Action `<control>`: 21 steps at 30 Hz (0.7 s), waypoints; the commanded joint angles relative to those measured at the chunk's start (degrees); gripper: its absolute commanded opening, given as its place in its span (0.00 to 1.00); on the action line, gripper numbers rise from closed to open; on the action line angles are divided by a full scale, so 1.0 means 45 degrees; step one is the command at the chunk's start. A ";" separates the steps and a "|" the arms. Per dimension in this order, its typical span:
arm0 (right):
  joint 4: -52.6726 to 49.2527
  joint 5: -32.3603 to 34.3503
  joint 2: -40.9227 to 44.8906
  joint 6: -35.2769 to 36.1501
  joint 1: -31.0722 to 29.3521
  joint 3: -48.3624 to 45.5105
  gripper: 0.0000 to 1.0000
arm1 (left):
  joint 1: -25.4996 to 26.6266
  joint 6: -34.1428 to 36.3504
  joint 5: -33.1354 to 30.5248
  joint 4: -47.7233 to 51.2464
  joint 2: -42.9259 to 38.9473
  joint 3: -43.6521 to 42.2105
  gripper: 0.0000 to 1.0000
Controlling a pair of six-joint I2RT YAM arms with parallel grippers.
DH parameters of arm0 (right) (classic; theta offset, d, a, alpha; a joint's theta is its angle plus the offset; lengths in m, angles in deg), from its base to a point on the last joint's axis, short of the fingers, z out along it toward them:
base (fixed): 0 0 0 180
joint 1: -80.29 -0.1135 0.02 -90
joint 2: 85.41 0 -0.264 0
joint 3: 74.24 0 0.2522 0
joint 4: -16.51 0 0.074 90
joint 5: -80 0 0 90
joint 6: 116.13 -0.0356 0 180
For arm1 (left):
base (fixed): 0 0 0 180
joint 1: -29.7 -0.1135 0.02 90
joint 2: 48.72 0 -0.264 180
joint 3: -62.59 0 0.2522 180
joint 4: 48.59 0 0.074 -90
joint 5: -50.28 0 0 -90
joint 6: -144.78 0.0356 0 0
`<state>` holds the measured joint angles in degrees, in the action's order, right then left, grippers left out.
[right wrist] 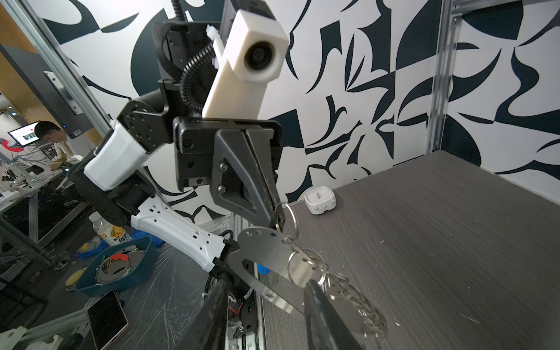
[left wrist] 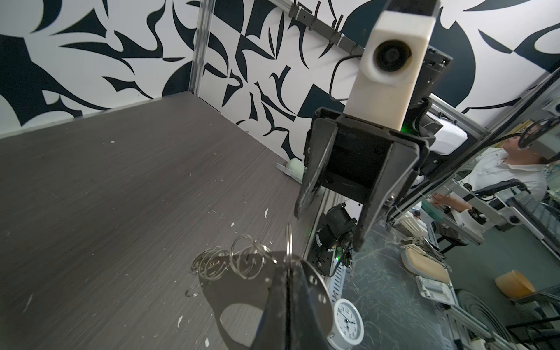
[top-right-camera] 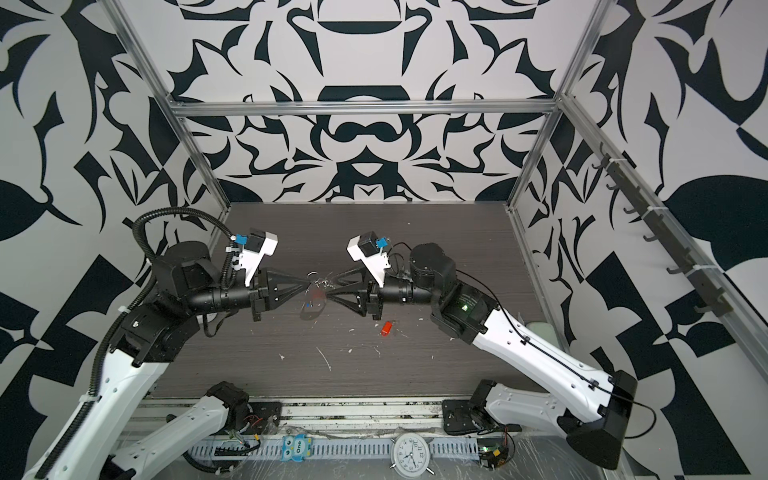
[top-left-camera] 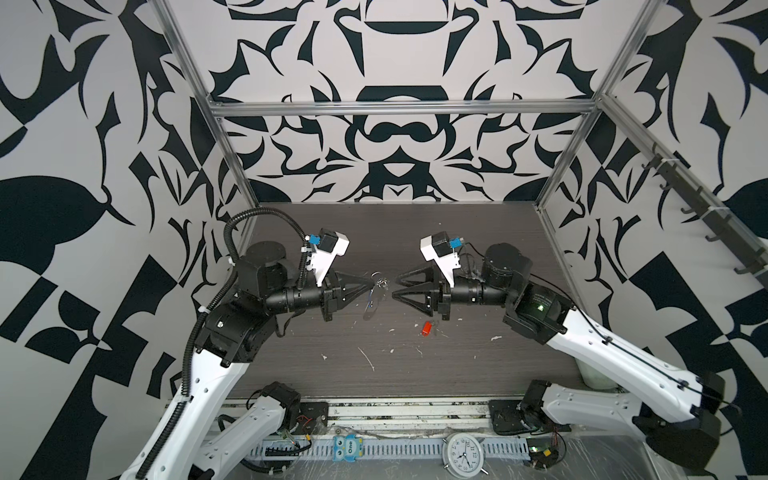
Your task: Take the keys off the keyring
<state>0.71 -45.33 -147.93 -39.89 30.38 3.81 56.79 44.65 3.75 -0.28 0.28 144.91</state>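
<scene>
Since the left gripper (top-left-camera: 371, 285) is clamped on the keyring (right wrist: 263, 248), holding it off the tabletop (top-left-camera: 457, 365) so the rings (left wrist: 212, 263) dangle free, the right gripper (top-left-camera: 395, 287) sits spread just beside them. Meanwhile the red key (top-left-camera: 425, 328) lies on the tabletop, and the blue key (top-left-camera: 369, 302) looks attached.

Robotics lab: left arm (top-left-camera: 208, 374) and right arm (top-left-camera: 623, 361) mounted at the desk's (top-left-camera: 415, 374) front edge, aluminium frame (top-left-camera: 399, 109) and patterned walls (top-left-camera: 415, 166) enclosing the desk, a person (left wrist: 512, 172) at cluttered benches beyond the desk.

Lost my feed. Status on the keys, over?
Left gripper shut on keyring, held above table. Right gripper open beside it. Red-tagged key lies on table. Nothing blocking.
</scene>
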 commanded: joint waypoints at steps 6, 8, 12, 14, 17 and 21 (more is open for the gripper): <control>-0.1317 -0.0255 -0.0395 0.0714 0.0015 0.1141 0.45 | 0.2191 0.1883 -0.1742 0.4790 0.1365 0.2227 0.00; -0.1275 -0.0508 -0.0456 0.0709 0.0046 0.1205 0.45 | 0.3084 0.1996 -0.2771 0.5117 0.1669 0.2503 0.00; -0.1724 -0.0899 -0.0579 0.0923 0.0076 0.1483 0.45 | 0.3433 0.2073 -0.3197 0.5214 0.1992 0.2691 0.00; -0.2001 -0.1084 -0.0616 0.1021 0.0076 0.1603 0.45 | 0.3434 0.2112 -0.3199 0.5204 0.2052 0.2769 0.00; -0.2357 -0.1440 -0.0666 0.1105 0.0095 0.1650 0.42 | 0.3433 0.2188 -0.3220 0.5231 0.2120 0.2871 0.00; -0.2706 -0.1871 -0.0911 0.1191 0.0093 0.1725 0.42 | 0.3434 0.2246 -0.3123 0.5258 0.2237 0.2964 0.00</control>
<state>-10.53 -50.94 -151.36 -35.87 30.62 8.90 72.09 53.37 -10.42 21.00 10.29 155.77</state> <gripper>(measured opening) 0.418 0.046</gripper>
